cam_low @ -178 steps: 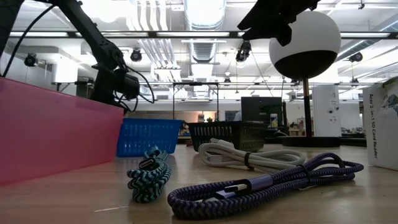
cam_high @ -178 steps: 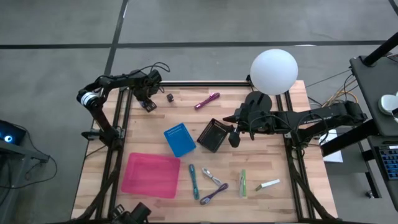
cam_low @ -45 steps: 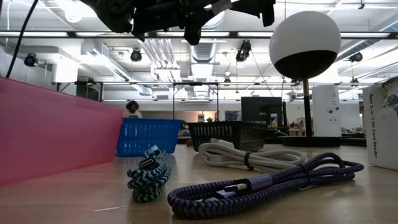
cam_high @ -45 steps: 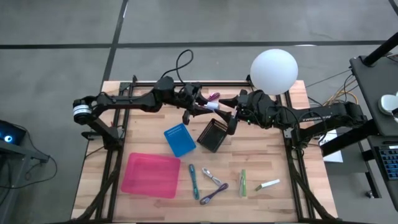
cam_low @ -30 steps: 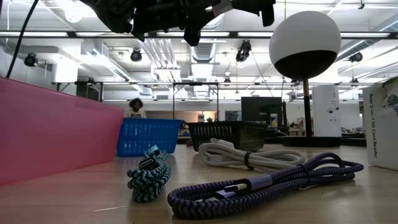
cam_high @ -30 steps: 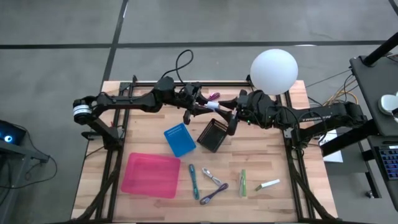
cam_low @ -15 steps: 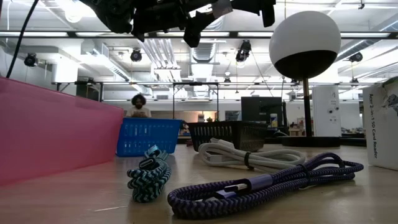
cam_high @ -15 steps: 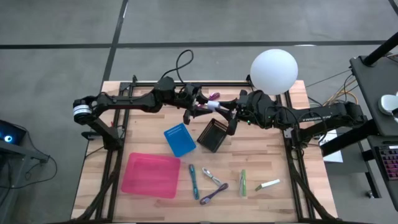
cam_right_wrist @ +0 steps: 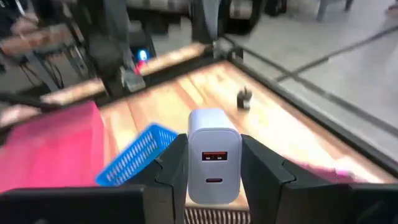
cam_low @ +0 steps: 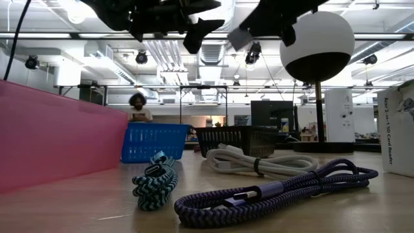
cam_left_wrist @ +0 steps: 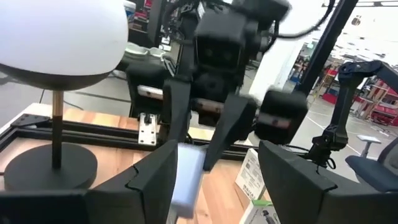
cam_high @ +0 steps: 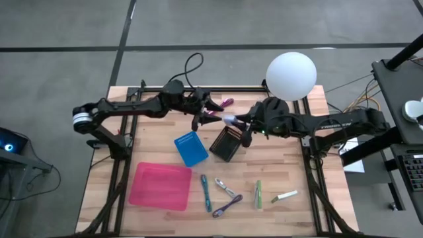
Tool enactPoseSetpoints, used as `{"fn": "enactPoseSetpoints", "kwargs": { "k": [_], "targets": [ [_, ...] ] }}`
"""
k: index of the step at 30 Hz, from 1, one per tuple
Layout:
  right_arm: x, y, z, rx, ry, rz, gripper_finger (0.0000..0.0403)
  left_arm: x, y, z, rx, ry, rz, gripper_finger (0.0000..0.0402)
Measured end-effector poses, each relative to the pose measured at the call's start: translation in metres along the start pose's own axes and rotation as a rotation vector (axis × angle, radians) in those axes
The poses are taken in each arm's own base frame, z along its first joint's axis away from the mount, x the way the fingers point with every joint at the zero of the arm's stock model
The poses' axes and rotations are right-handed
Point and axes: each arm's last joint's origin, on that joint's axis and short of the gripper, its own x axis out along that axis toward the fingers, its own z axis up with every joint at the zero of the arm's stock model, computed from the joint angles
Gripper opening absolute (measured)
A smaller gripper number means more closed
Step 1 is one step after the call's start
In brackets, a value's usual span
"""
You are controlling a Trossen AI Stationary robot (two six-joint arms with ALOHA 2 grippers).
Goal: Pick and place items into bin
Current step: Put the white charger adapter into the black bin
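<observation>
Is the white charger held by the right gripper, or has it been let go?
Held. In the right wrist view the charger sits clamped between the right gripper's two fingers, above the table; the left gripper stands apart, open.

A small white plastic charger block (cam_right_wrist: 213,155) with two ports on its face sits upright between the fingers of the right hand (cam_right_wrist: 213,163) — in the air above the black mesh bin (cam_high: 227,143). On the table (cam_high: 310,172) lie a teal braided cable (cam_high: 206,191), a white coiled cable (cam_high: 225,187), a purple braided cable (cam_high: 227,205), a green-and-white box (cam_high: 258,194) and a white box (cam_high: 287,196) — apart. A purple cable (cam_high: 227,102) lies near the far edge.
</observation>
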Motion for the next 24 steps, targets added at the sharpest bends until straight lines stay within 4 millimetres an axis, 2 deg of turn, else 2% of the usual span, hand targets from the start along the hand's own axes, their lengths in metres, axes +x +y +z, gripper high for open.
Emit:
{"fn": "enactPoseSetpoints", "kwargs": {
  "k": [5, 16, 24],
  "targets": [
    [0.014, 0.001, -0.017, 0.005, 0.076, -0.003, 0.0102, -0.003, -0.001, -0.002, -0.016, 0.022, 0.006, 0.0208],
    [0.055, 0.003, -0.068, 0.009, 0.315, -0.004, 0.0102, -0.004, -0.001, -0.003, -0.026, 0.036, 0.014, 0.0209],
    [0.064, -0.003, -0.09, -0.025, 0.449, -0.08, 0.0102, -0.005, 0.001, -0.007, -0.055, 0.077, 0.028, 0.0209]
  ]
}}
